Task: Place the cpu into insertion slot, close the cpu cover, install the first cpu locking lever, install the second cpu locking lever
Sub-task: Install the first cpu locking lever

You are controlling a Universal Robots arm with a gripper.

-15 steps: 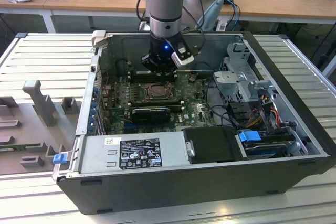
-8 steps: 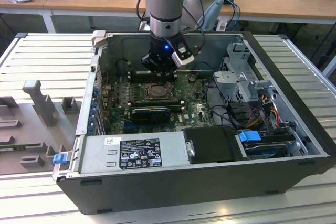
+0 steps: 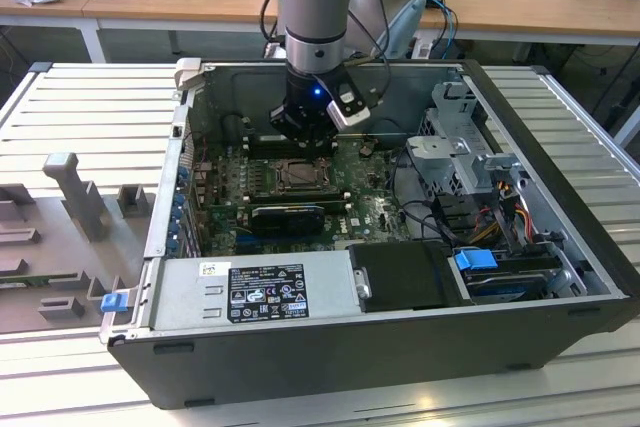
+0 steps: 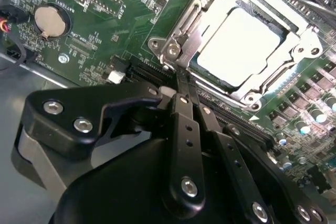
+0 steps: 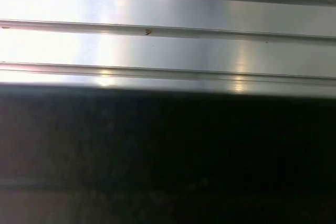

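CPU (image 4: 239, 43) sits seated under its cover (image 4: 294, 51); thin, stiff, springy levers need fingertip hooking; jaws together, empty.

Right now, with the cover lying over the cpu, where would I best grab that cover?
Probably the cover by its thin rim bar on the side nearest the gripper, coming from above. It lies flat around the cpu, so only the narrow metal rim offers a hold; the window leaves nothing in the middle.
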